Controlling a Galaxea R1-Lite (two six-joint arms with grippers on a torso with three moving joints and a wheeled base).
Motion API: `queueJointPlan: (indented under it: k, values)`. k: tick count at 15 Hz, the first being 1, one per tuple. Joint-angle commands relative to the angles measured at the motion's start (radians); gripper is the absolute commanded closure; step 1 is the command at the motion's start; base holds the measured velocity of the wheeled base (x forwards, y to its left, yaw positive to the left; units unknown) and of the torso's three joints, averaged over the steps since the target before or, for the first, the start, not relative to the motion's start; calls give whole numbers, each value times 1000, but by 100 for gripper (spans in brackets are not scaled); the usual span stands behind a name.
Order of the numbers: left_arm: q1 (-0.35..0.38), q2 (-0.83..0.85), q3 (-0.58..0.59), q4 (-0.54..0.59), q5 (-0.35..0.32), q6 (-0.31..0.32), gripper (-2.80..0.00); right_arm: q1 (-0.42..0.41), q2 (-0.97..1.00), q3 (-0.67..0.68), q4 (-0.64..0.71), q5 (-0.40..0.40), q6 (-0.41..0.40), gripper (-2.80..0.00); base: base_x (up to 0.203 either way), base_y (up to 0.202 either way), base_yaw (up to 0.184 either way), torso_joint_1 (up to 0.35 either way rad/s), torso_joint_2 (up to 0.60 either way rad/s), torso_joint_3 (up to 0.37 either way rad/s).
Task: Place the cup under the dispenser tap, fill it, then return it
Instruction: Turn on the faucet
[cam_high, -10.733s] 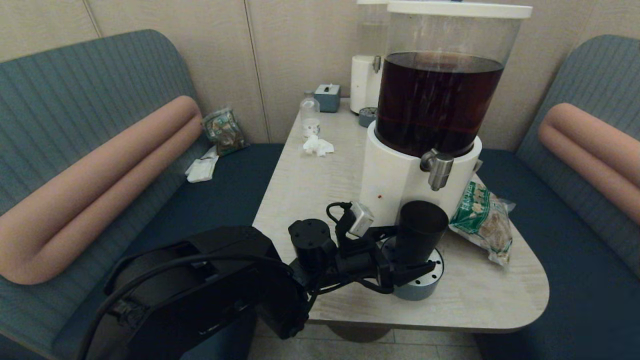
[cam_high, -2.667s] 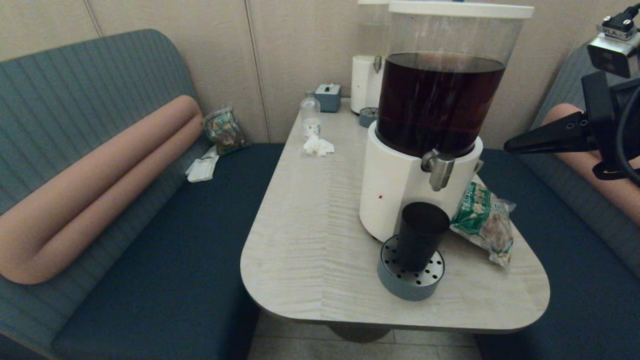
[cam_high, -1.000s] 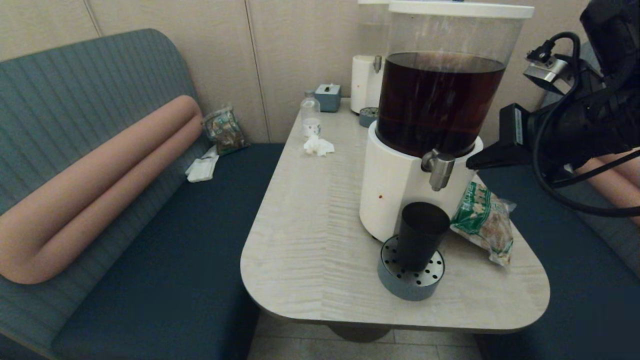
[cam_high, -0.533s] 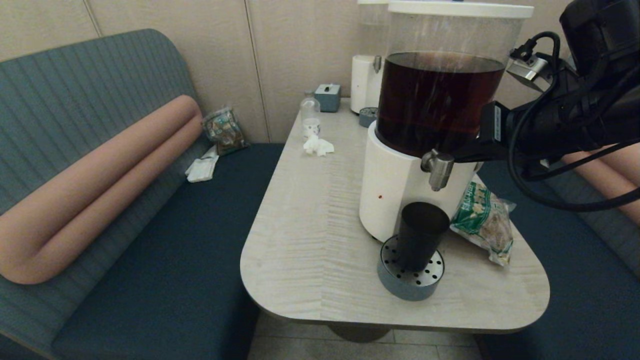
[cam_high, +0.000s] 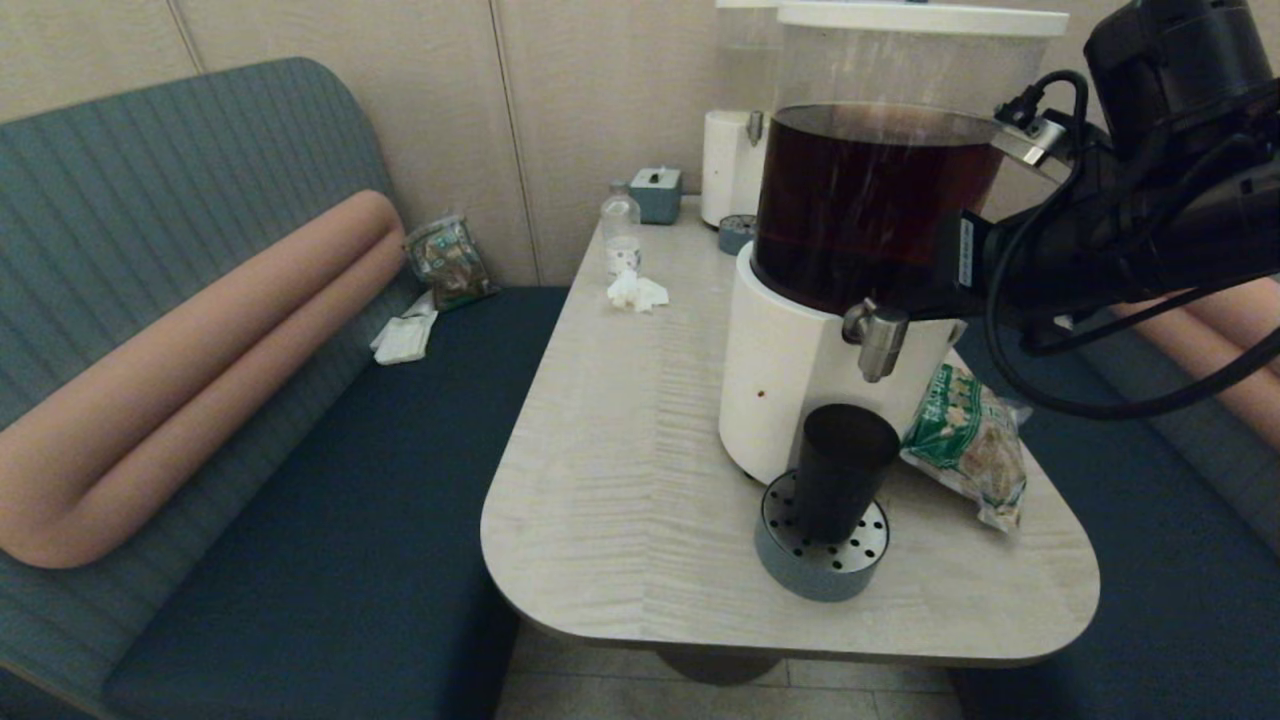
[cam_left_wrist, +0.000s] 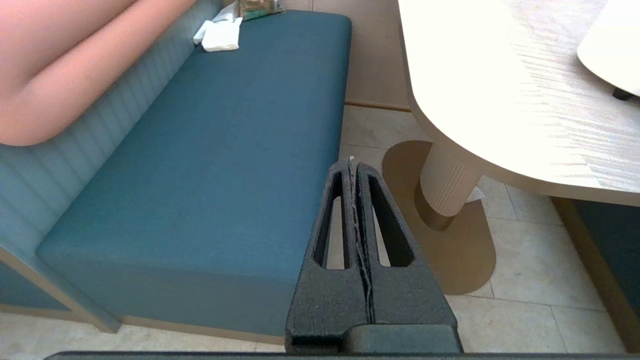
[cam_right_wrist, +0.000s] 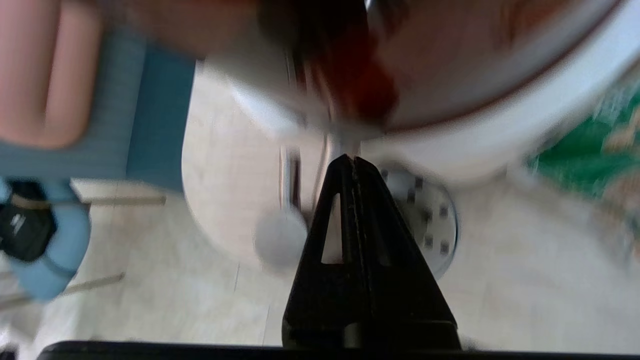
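Observation:
The black cup (cam_high: 845, 470) stands upright on the round blue-grey drip tray (cam_high: 820, 572), right under the silver dispenser tap (cam_high: 877, 338) of the big white-based dispenser (cam_high: 790, 370) with dark brown drink. My right gripper (cam_high: 908, 306) comes in from the right at tap height, shut and empty, with its tip at the top of the tap. In the right wrist view the shut right gripper (cam_right_wrist: 348, 160) points at the dispenser base above the drip tray (cam_right_wrist: 435, 225). My left gripper (cam_left_wrist: 352, 162) is shut and parked high beside the table, over the floor.
A green snack bag (cam_high: 965, 440) lies right of the cup against the dispenser. At the back of the table (cam_high: 620, 470) stand a slimmer white dispenser (cam_high: 730, 165), a tissue box (cam_high: 655, 193), a small bottle (cam_high: 620, 230) and a crumpled tissue (cam_high: 635, 290). Benches flank the table.
My right arm has swung left and slightly up, bringing its shut fingertips from beside the dispenser base to the tap. The cup has stayed on the drip tray.

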Motion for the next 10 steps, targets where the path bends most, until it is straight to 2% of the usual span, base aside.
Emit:
queueJointPlan:
  k: [1, 10]
  values:
    - [0, 1, 0, 0, 1, -2, 0, 10, 21, 3, -19, -15, -2, 0, 0, 0, 0, 0, 0, 0]
    - [0, 2, 0, 0, 1, -2, 0, 32, 43, 1, -79, -27, -9, 0, 0, 0, 0, 0, 0, 0]
